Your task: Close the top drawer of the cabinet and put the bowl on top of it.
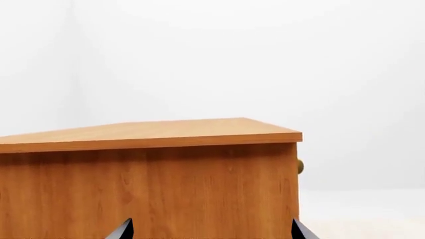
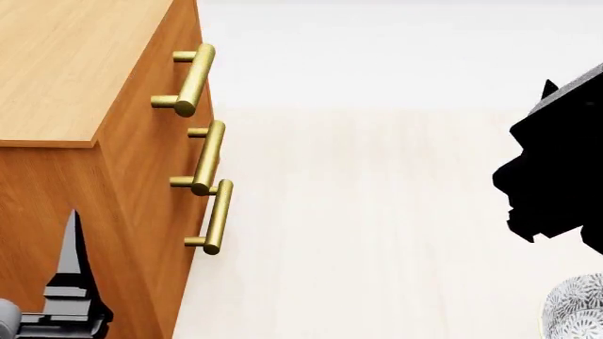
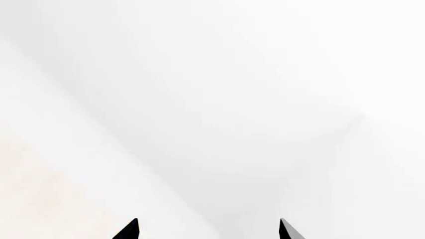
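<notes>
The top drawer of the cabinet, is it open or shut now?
Shut, as far as the head view shows: the top drawer lies flush with the two lower drawer fronts, and its handle lines up with theirs.

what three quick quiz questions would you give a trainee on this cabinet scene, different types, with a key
1. True or false: the bowl already sits on top of the cabinet.
2. How many brass bar handles show on the cabinet front in the head view? A) two B) three C) four
3. Fill in: in the left wrist view the fingertips of the left gripper stand ____, with nothing between them.

Key
1. False: the bowl is low at the right edge of the head view, well apart from the cabinet.
2. B: the top drawer handle and two below it.
3. apart (open); the right gripper looks the same.
</notes>
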